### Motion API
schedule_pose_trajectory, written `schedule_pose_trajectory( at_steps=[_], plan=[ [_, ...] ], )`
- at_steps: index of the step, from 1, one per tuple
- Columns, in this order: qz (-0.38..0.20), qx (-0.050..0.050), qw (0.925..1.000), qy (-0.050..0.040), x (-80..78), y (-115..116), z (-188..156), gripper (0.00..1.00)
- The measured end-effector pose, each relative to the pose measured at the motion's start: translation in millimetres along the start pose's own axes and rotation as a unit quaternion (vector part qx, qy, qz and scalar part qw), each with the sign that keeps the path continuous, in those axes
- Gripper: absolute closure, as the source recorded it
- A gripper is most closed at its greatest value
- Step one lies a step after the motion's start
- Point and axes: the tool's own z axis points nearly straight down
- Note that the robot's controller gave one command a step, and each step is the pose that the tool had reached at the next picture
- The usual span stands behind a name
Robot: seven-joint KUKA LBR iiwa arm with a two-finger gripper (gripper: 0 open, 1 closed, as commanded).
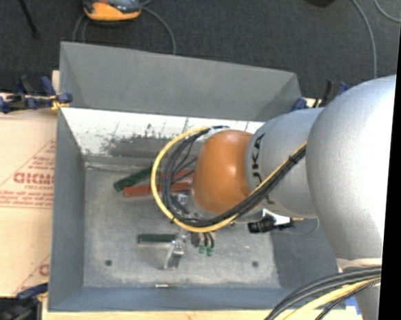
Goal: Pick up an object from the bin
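Observation:
My gripper (174, 254) reaches down from under the orange wrist cover to the bin floor, a little in front of the middle. A thin dark green stick (154, 239) lies flat on the floor just left of it, its right end at the gripper. Whether the gripper touches the stick I cannot tell. Two small green bits (206, 249) sit just right of the gripper. Further back and to the left lie a green-handled piece (131, 181) and a red-handled piece (137, 191), side by side and partly hidden under the cables.
The arm and its orange cover hang over the middle and right of the bin and hide the floor there. A yellow cable loops round the cover. Bare grey floor shows at the front left and along the front wall.

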Motion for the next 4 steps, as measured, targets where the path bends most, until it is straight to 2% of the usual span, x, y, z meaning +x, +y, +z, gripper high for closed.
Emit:
schedule_pose_trajectory(
  at_steps=[1, 2, 3, 4],
  plan=[
    [0.079, -0.001, 0.9969, -0.0007, -9.8, 4, -9, 0.0],
    [-0.016, 0.0, 0.9999, -0.0008, -12.9, 15, 13, 0.0],
    [0.141, -0.004, 0.99, -0.0061, -17.4, 17, 13, 1.0],
    [0.141, -0.004, 0.99, -0.0061, -17.4, 17, 13, 1.0]
  ],
)
